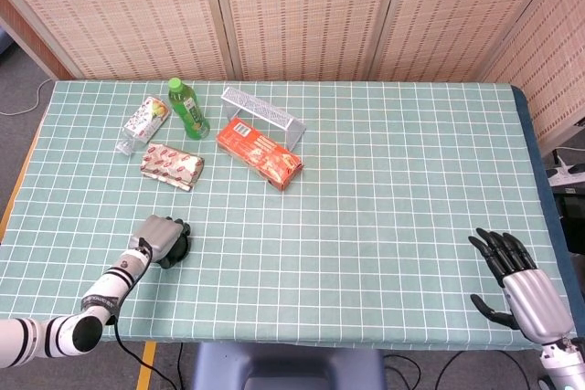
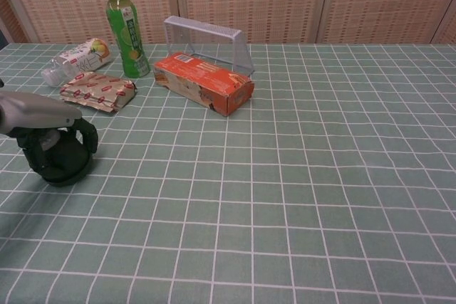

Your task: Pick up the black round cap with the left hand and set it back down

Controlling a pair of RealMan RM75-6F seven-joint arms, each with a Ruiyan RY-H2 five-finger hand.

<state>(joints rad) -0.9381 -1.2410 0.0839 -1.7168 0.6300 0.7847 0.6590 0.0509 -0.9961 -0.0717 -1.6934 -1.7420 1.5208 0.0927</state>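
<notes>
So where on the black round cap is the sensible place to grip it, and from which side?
Across its round rim, coming from above and the near-left. The black round cap sits low and flat on the table, and the left hand already wraps it that way, fingers curled over the rim. A level side approach looks awkward.

Table (image 1: 384, 180) filled most of the head view, covered in a green cloth with a white grid. Woven tan folding screen panels (image 1: 302, 11) stood along its far edge, split by pale vertical frames. Grey floor (image 1: 18, 89) showed at upper left, with a white cable (image 1: 26, 107) lying on it. A yellow floor stripe (image 1: 146, 364) showed at the bottom left. Lighting was even, shadows soft.
</notes>
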